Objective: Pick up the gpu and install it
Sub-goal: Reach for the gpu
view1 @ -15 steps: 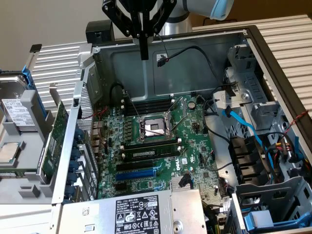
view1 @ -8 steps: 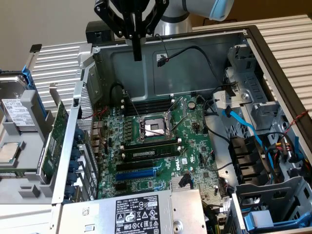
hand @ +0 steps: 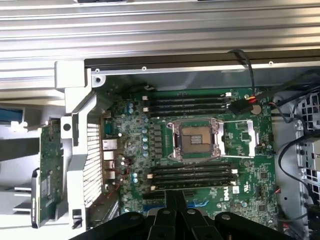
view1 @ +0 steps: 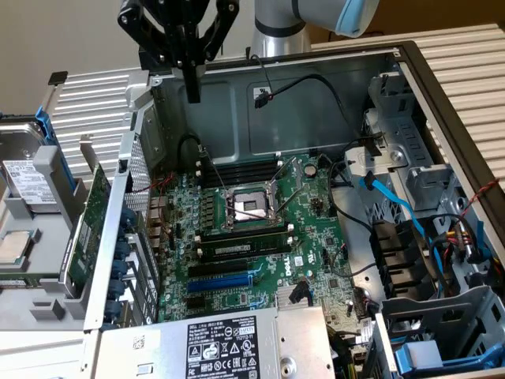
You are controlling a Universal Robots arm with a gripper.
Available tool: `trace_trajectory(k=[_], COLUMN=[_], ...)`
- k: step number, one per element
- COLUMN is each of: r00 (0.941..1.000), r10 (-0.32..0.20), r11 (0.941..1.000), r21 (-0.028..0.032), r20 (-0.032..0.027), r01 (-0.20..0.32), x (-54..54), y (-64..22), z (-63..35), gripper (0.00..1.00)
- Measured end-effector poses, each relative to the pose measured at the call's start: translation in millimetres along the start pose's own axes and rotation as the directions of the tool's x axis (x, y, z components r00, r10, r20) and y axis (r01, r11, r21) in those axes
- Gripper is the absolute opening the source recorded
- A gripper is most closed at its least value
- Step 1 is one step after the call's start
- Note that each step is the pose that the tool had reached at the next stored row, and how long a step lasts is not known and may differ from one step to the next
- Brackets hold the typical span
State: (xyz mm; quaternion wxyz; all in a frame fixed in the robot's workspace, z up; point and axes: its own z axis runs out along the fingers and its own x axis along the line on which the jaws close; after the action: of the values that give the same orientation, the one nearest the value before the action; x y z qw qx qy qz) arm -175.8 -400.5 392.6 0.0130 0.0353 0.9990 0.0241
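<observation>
Above the back edge of the open case (view1: 229,134), the claw (view1: 193,93) hangs with its fingers pressed together, holding nothing. Outside the case, on the exterior view's left, the gpu (view1: 85,229) stands on edge in a grey rack (view1: 39,294), just beside the perforated rear wall and well apart from the claw. A drive (view1: 28,185) sits further left in the same rack. Inside the case lies the motherboard (view1: 316,229), its socket (view1: 246,207) near the middle.
</observation>
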Motion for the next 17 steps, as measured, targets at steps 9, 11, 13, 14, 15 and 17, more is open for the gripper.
trace_trajectory(k=[9,11,13,14,15,17], r00=[1.0,1.0,1.0,1.0,1.0,1.0], r10=[0.0,0.0,0.0,0.0,0.0,0.0], r11=[1.0,1.0,1.0,1.0,1.0,1.0], r21=[0.0,0.0,0.0,0.0,0.0,0.0], r20=[0.0003,0.0003,0.0002,0.0003,0.0003,0.0003], r01=[0.0,0.0,0.0,0.0,0.0,0.0], x=[40.6,49.5,58.8,63.4,67.6,76.7], y=[-5.5,-6.8,-8.1,-8.7,-9.3,-10.6], z=[-1.3,-1.5,-1.9,-2.0,-2.1,-2.4], gripper=[0.11,0.11,0.11,0.11,0.11,0.11])
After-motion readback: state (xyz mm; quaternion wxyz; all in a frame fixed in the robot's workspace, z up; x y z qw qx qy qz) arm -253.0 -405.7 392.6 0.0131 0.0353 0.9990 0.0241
